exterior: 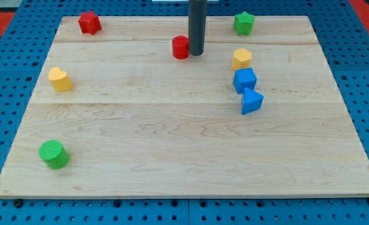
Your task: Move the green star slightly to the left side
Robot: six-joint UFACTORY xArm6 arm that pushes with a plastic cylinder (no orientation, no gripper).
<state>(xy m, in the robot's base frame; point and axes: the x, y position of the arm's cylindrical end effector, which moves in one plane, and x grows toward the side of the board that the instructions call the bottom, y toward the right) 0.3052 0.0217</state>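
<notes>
The green star (244,23) sits near the view's top right of the wooden board (184,144). My tip (196,53) is down on the board at the top middle, touching the right side of a red cylinder (181,47). The tip is well to the left of the green star and a little below it, with bare board between them.
A red star (89,22) is at the top left. A yellow heart (60,79) is at the left. A green cylinder (54,154) is at the bottom left. A yellow block (241,59), a blue cube (244,80) and a blue wedge (251,101) line up below the green star.
</notes>
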